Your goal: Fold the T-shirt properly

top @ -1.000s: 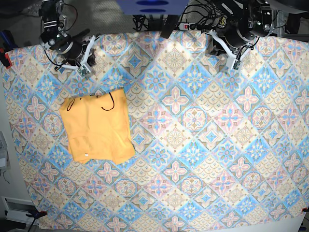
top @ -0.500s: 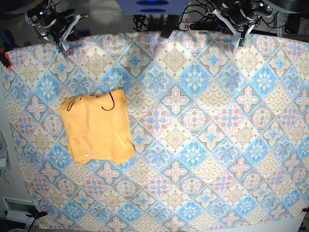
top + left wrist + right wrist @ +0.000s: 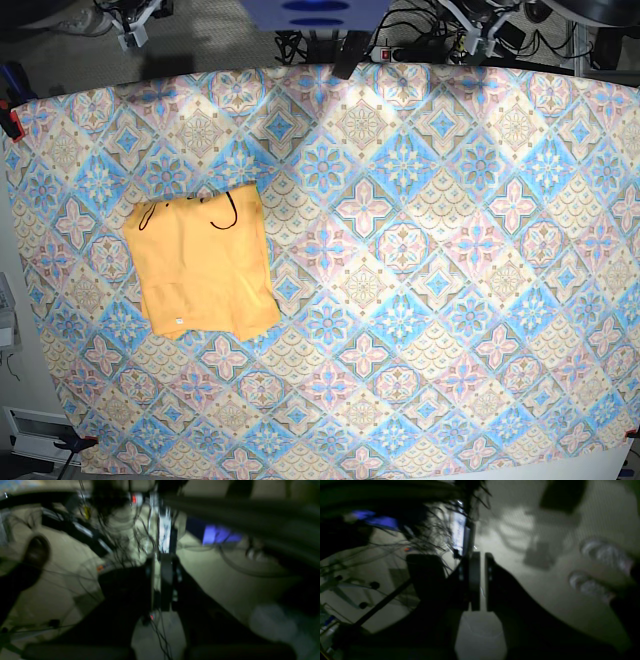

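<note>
The plain yellow-orange cotton T-shirt [image 3: 203, 264] lies folded into a compact, roughly square packet on the base view's left half of the counter, nothing touching it; its dark neckline trim [image 3: 222, 212] curls across the top edge, and a small white label [image 3: 178, 320] shows near the bottom edge; the sides are fairly straight, though the lower right corner flares a little, so the fold looks finished rather than half made; I judge the task to be at or near its end.

Under it, the blue-and-pink patterned tablecloth [image 3: 420, 270] covers the whole counter and lies flat, with the shirt set well in from its edges.

Both arms stand far from the garment, beyond the far edge of the counter at the top of the base view, which suits a parked pose that leaves the folded shirt undisturbed; the right gripper [image 3: 480, 580] shows in its own wrist view with fingers [image 3: 474, 580] drawn nearly together, only a thin slit between them, pinching nothing; the left gripper [image 3: 160, 582] likewise has its fingers [image 3: 167, 580] pressed close with nothing between; both wrist views are dark and blurred, pointing off the counter at tangled black cables [image 3: 117, 530] and a pale floor [image 3: 225, 575], so neither sees the shirt.
</note>
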You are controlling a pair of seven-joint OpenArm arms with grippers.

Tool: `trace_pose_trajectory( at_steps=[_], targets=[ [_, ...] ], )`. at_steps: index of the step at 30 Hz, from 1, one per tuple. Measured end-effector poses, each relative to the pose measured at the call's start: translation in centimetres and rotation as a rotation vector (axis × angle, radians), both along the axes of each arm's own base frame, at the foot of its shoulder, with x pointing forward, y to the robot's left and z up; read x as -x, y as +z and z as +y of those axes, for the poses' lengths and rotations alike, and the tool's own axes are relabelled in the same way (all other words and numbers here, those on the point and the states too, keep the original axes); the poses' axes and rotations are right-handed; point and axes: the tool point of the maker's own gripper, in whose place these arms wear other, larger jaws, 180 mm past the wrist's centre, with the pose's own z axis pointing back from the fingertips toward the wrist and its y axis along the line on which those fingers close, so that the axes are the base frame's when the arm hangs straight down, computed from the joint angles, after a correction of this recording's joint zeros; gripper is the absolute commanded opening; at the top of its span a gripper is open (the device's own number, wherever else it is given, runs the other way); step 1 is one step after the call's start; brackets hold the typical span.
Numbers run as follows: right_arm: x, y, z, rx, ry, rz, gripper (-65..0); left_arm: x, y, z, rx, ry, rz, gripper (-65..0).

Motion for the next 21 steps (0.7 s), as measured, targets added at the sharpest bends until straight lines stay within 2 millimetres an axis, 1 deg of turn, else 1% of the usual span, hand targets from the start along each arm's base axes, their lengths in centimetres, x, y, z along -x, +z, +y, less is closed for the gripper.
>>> trace_pose_trajectory(
  at_steps=[2,3,4,5,7,10,14,16,19,21],
  targets=[
    [0.2,-1.3,-0.2,-0.009,-0.055,-0.001,-61.6,1.0,-1.8,-1.2,0.018,-0.015,0.024,-61.5],
    [0.4,-1.9,-0.1,-0.020,-0.080,0.001,-61.6,1.3,-2.6,-1.4,0.023,-0.007,0.033,-61.5],
    [0.2,-2.6,0.0,-0.035,-0.109,-0.007,-61.6,1.2,-3.4,-1.2,0.019,-0.001,0.039,-61.5],
    [0.5,-3.3,-0.1,-0.037,-0.127,0.004,-61.6,1.4,-4.3,-1.0,0.011,0.004,0.053,-61.5],
    [1.4,-4.8,0.2,-0.043,-0.163,0.034,-61.6,1.6,-5.7,-0.1,-0.003,0.030,0.067,-61.5],
    [2.3,-6.4,2.2,-0.093,-0.196,0.043,-61.6,1.8,-6.9,0.4,-0.010,0.053,0.069,-61.5],
    [2.9,-8.1,4.2,-0.132,-0.204,0.051,-61.6,1.7,-8.4,0.2,-0.036,-0.024,0.101,-61.5],
    [2.9,-8.7,5.2,-0.147,-0.220,0.042,-61.6,1.8,-9.4,-0.7,-0.027,-0.078,0.131,-61.5],
    [2.9,-9.2,8.0,-0.186,-0.257,0.020,-61.6,1.9,-10.6,-2.9,0.015,-0.130,0.140,-61.5],
    [3.1,-9.4,9.5,-0.214,-0.267,0.030,-61.6,2.0,-11.5,-3.7,0.030,-0.132,0.137,-61.5]
  ],
)
